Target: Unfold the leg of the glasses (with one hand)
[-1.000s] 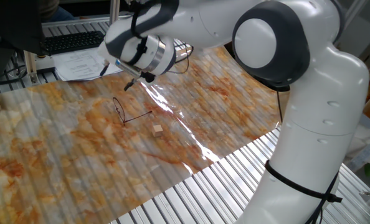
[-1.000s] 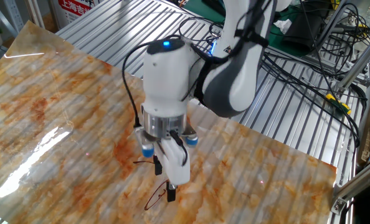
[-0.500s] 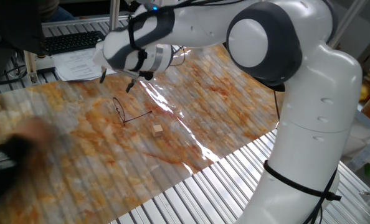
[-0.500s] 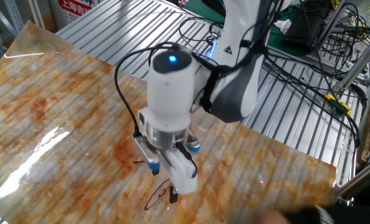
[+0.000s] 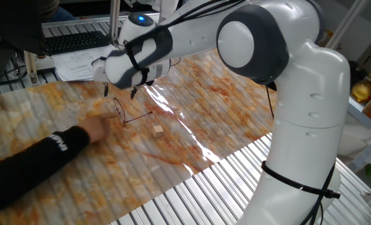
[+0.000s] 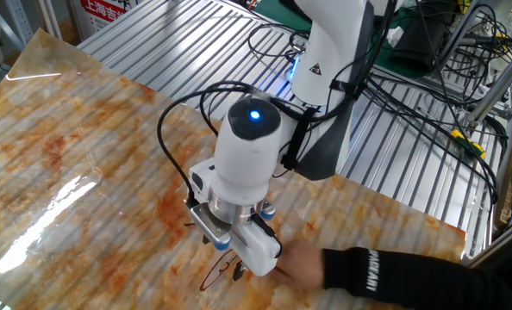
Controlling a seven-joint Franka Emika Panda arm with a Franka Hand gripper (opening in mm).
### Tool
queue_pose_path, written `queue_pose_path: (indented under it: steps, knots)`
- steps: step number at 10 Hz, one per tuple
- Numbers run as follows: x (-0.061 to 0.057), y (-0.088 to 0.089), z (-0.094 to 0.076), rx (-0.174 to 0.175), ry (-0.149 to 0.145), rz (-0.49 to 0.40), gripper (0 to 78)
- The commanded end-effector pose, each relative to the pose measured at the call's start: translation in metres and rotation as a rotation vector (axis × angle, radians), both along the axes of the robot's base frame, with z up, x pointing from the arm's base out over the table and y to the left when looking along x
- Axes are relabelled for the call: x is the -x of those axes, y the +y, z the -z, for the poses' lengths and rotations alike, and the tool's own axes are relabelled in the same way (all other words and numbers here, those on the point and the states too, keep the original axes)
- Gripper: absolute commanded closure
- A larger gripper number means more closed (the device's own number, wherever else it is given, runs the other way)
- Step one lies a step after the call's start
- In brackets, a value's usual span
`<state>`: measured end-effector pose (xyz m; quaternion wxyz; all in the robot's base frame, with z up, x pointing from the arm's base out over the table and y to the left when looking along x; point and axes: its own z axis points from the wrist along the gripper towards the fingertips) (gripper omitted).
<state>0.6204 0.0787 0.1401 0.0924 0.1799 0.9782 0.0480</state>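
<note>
leg out, a hand reaching in

the small pair of thin dark wire-framed glasses [image 5: 119, 109] lay on the marbled orange and grey table [image 5: 60, 181], below the robot's claw [image 5: 119, 94]. the thin straight dark wire leg [image 5: 138, 117] ran away from the frame across the table toward the small tan wooden cube [image 5: 158, 130], stopping short of it. by that lie, the leg looked already swung open, so little of the task seemed left; whether a second leg was there or still folded was too fine to tell. the rims showed as a slim dark loop, and in the other fixed view the glasses [image 6: 219, 269] were partly hidden under the claw [image 6: 235, 265].

the claw hovered just above the frame, seemingly apart from it. its fingers were spread wide open.

a person's hand [image 5: 98, 128] in a black sleeve [image 5: 32, 165] reached in across the table, its fingers just beside the frame, near the claw.
</note>
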Motion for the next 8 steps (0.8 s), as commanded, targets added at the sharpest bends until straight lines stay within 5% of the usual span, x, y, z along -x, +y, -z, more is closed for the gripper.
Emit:
queue_pose_path:
  steps: [1,8]
  knots:
    - [0.005,-0.017,0.019,0.078,0.012,-0.083,0.1]
    - [0.023,-0.03,0.048,0.106,0.03,-0.146,0.1]
